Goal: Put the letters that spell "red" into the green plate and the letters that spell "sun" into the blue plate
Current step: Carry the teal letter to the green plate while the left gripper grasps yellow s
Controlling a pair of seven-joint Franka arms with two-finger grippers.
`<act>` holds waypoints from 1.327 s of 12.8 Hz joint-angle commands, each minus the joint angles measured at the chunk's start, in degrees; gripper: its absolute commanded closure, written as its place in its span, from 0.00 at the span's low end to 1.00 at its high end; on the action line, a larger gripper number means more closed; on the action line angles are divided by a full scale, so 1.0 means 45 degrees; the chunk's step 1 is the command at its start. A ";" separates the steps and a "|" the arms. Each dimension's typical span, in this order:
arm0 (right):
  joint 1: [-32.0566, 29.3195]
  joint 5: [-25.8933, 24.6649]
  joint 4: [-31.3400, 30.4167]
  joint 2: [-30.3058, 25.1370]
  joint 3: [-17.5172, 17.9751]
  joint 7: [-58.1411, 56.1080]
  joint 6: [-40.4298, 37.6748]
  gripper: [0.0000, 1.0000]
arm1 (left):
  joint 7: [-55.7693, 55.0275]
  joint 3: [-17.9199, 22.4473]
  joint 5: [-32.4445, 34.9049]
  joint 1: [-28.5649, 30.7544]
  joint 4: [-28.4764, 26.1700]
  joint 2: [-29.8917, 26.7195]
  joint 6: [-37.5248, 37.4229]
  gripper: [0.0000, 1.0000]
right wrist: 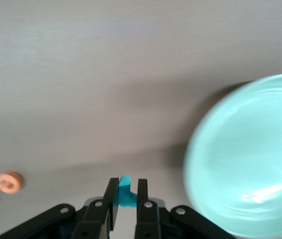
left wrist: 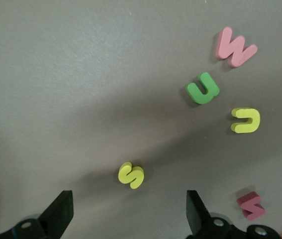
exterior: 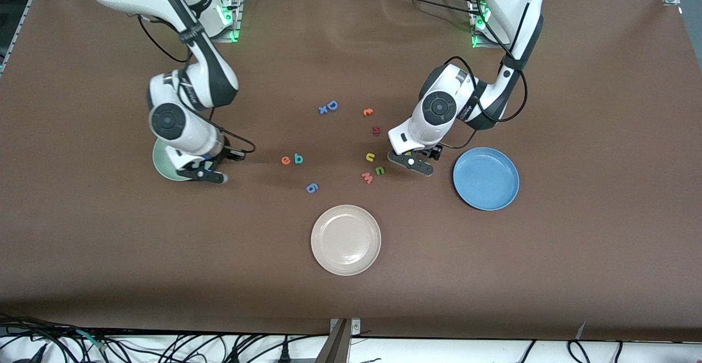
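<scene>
Right gripper [exterior: 204,174] hangs over the edge of the green plate [exterior: 162,164], at the right arm's end of the table. Right wrist view: fingers pinched shut on a thin teal "r" [right wrist: 126,195], the letter standing up between the pads; green plate [right wrist: 245,159] just beside the jaws, nothing seen in it.

Toward the table's middle, orange "e" [exterior: 286,160] and teal "b" shape [exterior: 298,158] lie side by side, touching or nearly so. Blue "6" piece [exterior: 311,188] lies nearer the front camera than those two. Blue "D" [exterior: 331,106] with a small blue cross-shaped piece just beside it lies farther from the camera. Beige-white plate [exterior: 346,239] sits nearest the camera, nothing on it.

Next cluster: small orange letter [exterior: 368,112], dark red piece [exterior: 376,130], yellow "u" [exterior: 371,157], olive-green "n" [exterior: 379,170], pink "w" [exterior: 367,177], all apart from each other on the cloth.

Left gripper [exterior: 415,164] is low over the table, between that cluster and the blue plate [exterior: 486,179]. Left wrist view: jaws spread wide, holding nothing; yellow "s" [left wrist: 131,175] lies on the table in the gap ahead of the fingertips [left wrist: 61,206], not touched. Blue plate holds nothing
</scene>
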 commanded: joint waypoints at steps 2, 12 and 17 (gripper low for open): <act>0.0049 -0.0029 -0.0263 -0.0506 -0.2127 -0.3351 -0.1235 1.00 | -0.0103 0.0185 -0.0085 -0.0314 -0.0038 0.0320 0.0544 0.03; -0.0165 0.0029 -0.0361 0.1701 -0.3150 -0.5373 -0.0201 1.00 | -0.0335 0.0205 0.0208 -0.0197 -0.0291 0.0691 0.1092 0.61; -0.0244 0.0029 -0.0478 0.1449 -0.3189 -0.5587 -0.0960 1.00 | -0.0494 0.0205 0.0208 -0.0158 -0.0195 0.0244 0.0800 0.92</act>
